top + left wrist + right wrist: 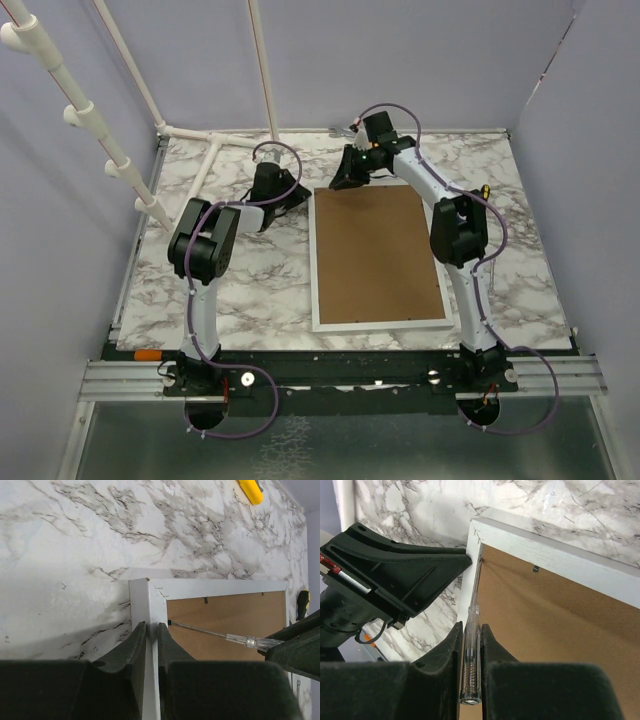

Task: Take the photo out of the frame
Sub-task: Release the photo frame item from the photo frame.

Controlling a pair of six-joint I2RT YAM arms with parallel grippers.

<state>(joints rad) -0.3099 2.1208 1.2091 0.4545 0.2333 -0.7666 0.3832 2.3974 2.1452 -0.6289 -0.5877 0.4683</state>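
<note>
The frame point(318, 270) lies face down on the marble table, its brown back point(378, 255) up. The photo is hidden beneath that board. At the frame's far left corner my left gripper point(303, 197) is shut, its fingertips against the white left rail point(150, 595). My right gripper point(471, 630) is shut on a clear-handled screwdriver point(470, 655). The screwdriver's thin shaft point(200, 628) lies over the board and its tip reaches a small dark tab point(170, 623) by that rail. The right gripper point(340, 183) hovers over the frame's far edge.
Small metal tabs point(205, 600) sit along the far edge of the board. A yellow tool handle point(250, 490) lies beyond the frame, and a black-and-yellow handle point(302, 602) lies past its right side. White pipes point(215, 150) cross the back left corner.
</note>
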